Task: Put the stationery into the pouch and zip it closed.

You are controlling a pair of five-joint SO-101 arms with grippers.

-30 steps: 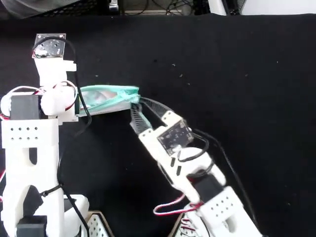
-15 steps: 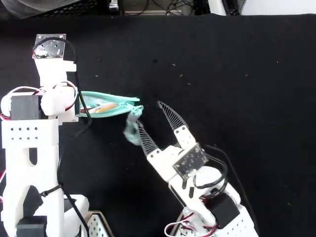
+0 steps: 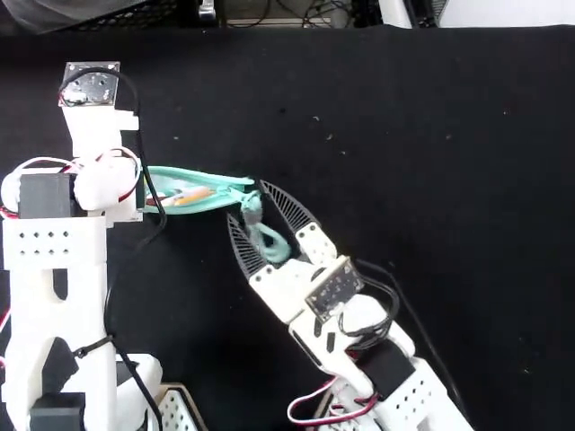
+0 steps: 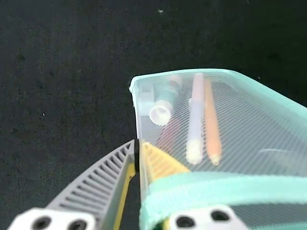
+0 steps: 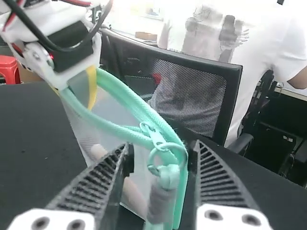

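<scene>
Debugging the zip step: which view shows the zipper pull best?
Right wrist view: the zipper pull hangs close up inside the open right gripper. High view shows it as a small teal loop. Left wrist view shows the pouch end and pens.

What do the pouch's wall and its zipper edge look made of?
Pouch wall: apparently clear, flexible plastic with a fine ribbed or mesh pattern; the stationery shows through it. Zipper edge: mint-green matte band, probably woven fabric tape. The pull looks like soft cord or rubber, but I cannot tell which.
</scene>
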